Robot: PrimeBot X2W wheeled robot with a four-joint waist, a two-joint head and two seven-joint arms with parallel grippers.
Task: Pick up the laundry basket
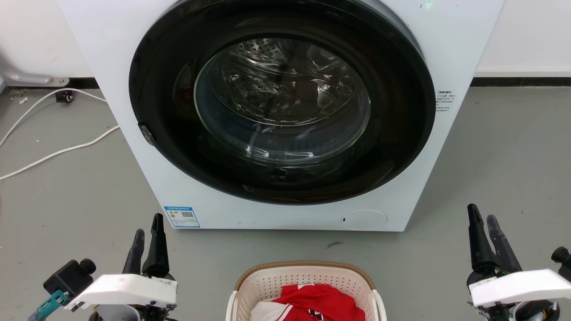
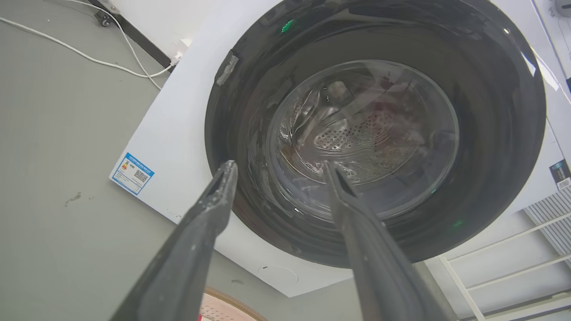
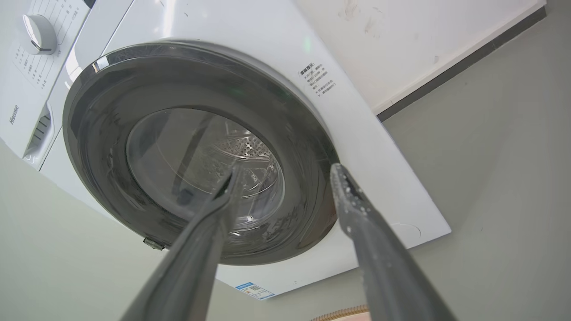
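The laundry basket (image 1: 272, 281), cream-white perforated plastic with a brown woven-look rim, stands on the floor at the bottom centre of the head view. Red and white clothing (image 1: 314, 302) lies in it. A sliver of its brown rim (image 2: 232, 301) shows at the bottom of the left wrist view, and another sliver (image 3: 341, 313) in the right wrist view. My left gripper (image 1: 148, 225) hangs to the basket's left, open and holding nothing. On the basket's right, my right gripper (image 1: 482, 216) is also open and holds nothing. Both stand well apart from the basket.
A white front-loading washing machine (image 1: 187, 191) with a shut dark round door (image 1: 281, 98) stands just beyond the basket. White cables (image 1: 58, 151) run across the grey floor at the left. A white wall with a dark skirting (image 1: 522, 81) lies behind.
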